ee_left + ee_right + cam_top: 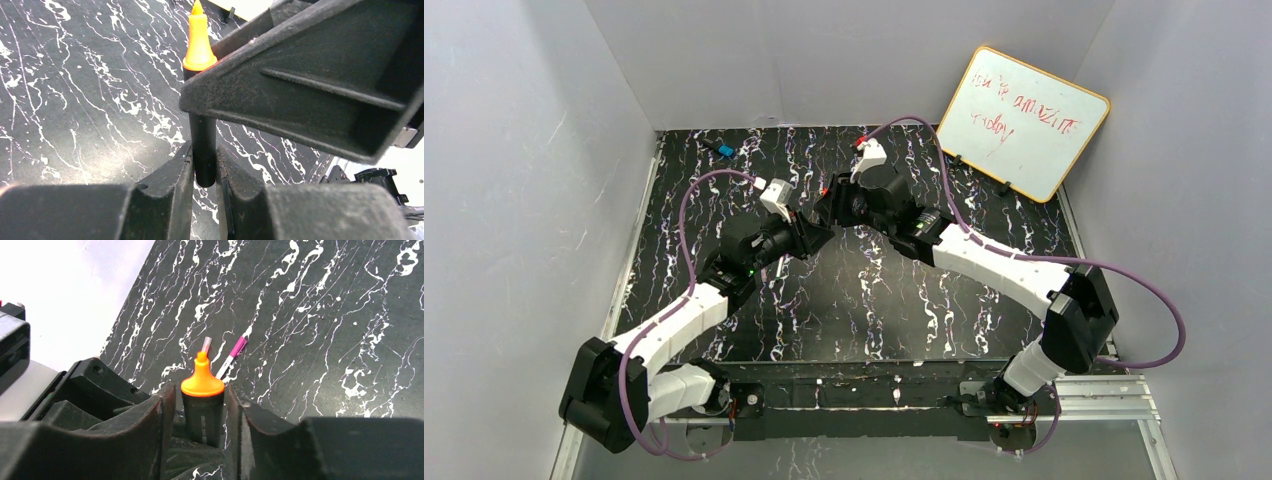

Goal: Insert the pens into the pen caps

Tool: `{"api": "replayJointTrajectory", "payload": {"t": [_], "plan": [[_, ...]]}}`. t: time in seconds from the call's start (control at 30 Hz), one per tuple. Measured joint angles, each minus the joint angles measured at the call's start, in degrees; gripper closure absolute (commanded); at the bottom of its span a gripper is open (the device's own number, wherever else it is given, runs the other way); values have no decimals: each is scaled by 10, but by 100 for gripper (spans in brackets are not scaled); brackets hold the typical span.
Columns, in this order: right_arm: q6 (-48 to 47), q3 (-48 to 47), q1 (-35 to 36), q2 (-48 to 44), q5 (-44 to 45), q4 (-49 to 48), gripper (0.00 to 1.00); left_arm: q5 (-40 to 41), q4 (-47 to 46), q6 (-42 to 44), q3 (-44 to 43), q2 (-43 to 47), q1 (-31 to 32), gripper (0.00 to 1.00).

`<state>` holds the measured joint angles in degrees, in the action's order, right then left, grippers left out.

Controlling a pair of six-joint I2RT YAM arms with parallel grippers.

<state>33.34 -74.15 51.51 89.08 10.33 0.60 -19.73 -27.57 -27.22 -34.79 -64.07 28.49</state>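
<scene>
Black marbled table [874, 290] fills the top view, where the left gripper [812, 232] and right gripper [832, 205] meet nose to nose near the middle. What they share is too small to make out from above. A whiteboard [1024, 120] leans at the far right, and a small black piece with a blue end [721, 150] lies at the far left, well apart from both arms. In the left wrist view the left gripper is pinched on the lower end of the black marker [202, 135], which stands clear of the table with its orange end [199, 45] pointing away. One broad finger of the right gripper crosses the barrel just below the orange collar. In the right wrist view the right gripper's fingers flank the barrel closely on both sides, but thin dark gaps show, so I cannot tell whether they press on it or only bracket it. Beyond lie the pink-purple pen [231, 356] and, just beside it, a pale slim piece [206, 344], half hidden by the orange end, pen or cap I cannot say. No cap can be picked out in any view. The marker looks light, stiff and smooth-walled, likely to pivot or slide in a narrow pinch. Mid-barrel below the collar seems the best hold, leaving the orange end bare for a cap.
</scene>
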Motion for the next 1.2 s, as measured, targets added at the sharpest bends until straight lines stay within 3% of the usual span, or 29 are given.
{"api": "replayJointTrajectory", "payload": {"t": [0.17,0.37,0.53,0.67,0.77,1.0,1.2], "plan": [[-10,-4,0,0,1,0,32,-3,5,5,-2,-7,5,100],[-33,-10,-23,-24,25,14,29,-4,20,13,-2,-11,6,100],[-15,44,-169,-138,14,33,28,-2,52,21,-2,-3,6,100],[29,63,-265,-184,32,110,27,-5,85,26,-2,18,6,100],[43,71,-271,-160,31,182,28,-9,116,28,-2,34,6,100],[22,72,-292,9,9,339,30,-7,202,42,-19,76,6,100],[8,60,-309,85,14,394,33,-11,247,58,-46,96,6,100]]}}
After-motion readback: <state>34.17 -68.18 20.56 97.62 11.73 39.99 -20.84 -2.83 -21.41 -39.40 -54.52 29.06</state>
